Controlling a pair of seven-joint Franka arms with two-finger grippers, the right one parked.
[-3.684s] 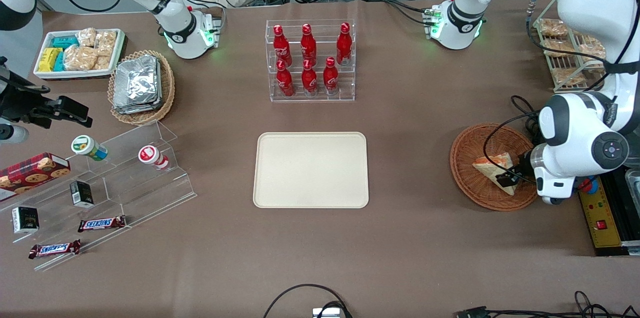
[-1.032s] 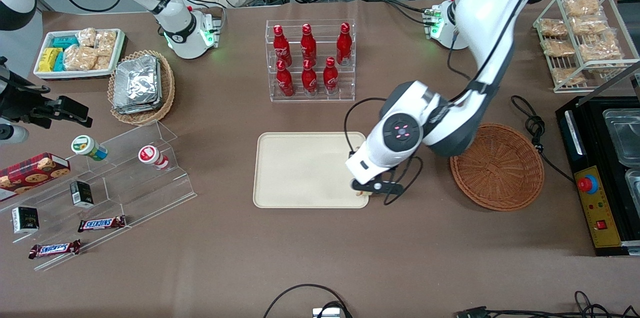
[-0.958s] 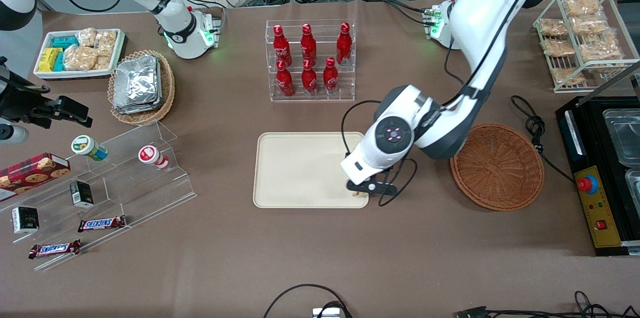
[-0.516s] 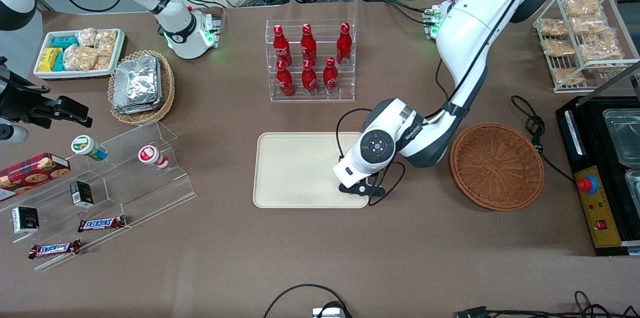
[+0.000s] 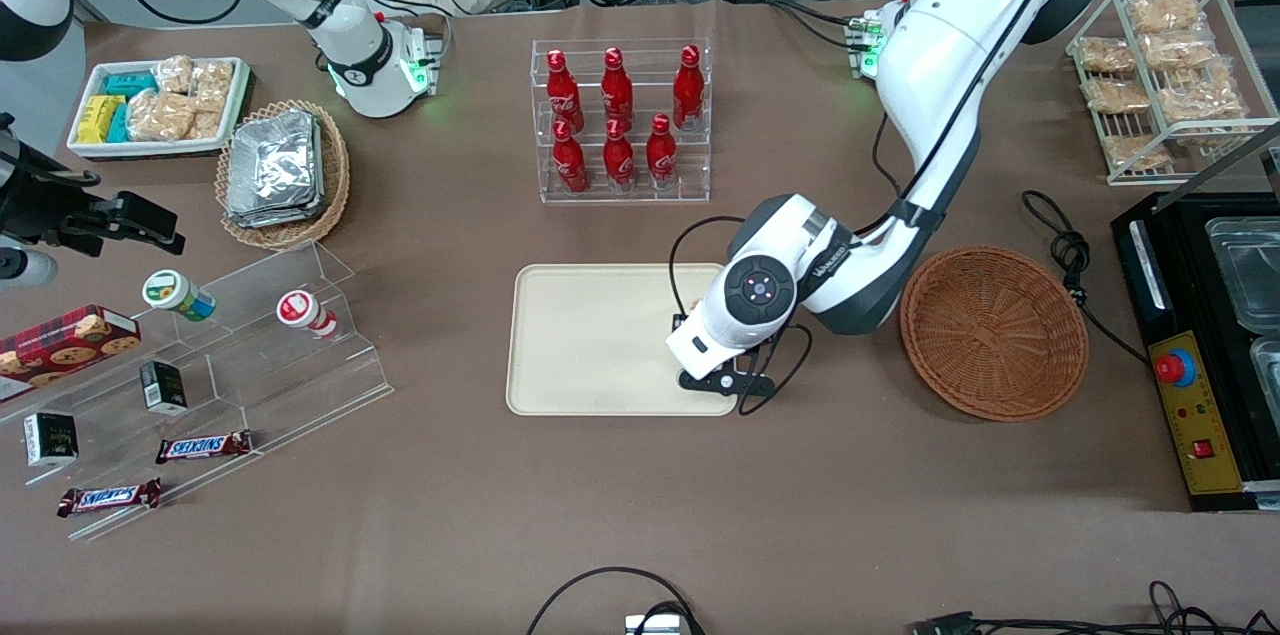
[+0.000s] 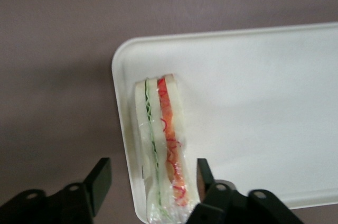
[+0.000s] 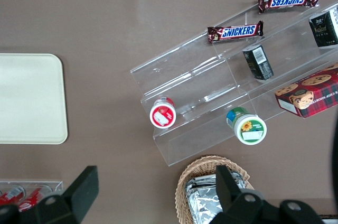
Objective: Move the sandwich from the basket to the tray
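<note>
The sandwich (image 6: pixel 161 145), clear-wrapped with red and green filling, lies on its side on the cream tray (image 6: pixel 253 102), close to the tray's rounded corner. My left gripper (image 6: pixel 150 182) is open and hangs over it. One finger stands well clear of the bread and the other finger (image 6: pixel 203 174) is close beside it. In the front view the gripper's hand (image 5: pixel 705 345) hovers over the tray (image 5: pixel 590 335) at the end nearest the reddish-brown wicker basket (image 5: pixel 993 332) and hides the sandwich. The basket is empty.
A clear rack of red bottles (image 5: pixel 620 120) stands farther from the front camera than the tray. A wire rack of bagged snacks (image 5: pixel 1160 80) and a black box (image 5: pixel 1215 345) lie at the working arm's end. Acrylic steps with snacks (image 5: pixel 200 365) lie toward the parked arm's end.
The sandwich has gone from the basket to the tray with my gripper. Over the last second the hand moved a little farther over the tray, and is still moving.
</note>
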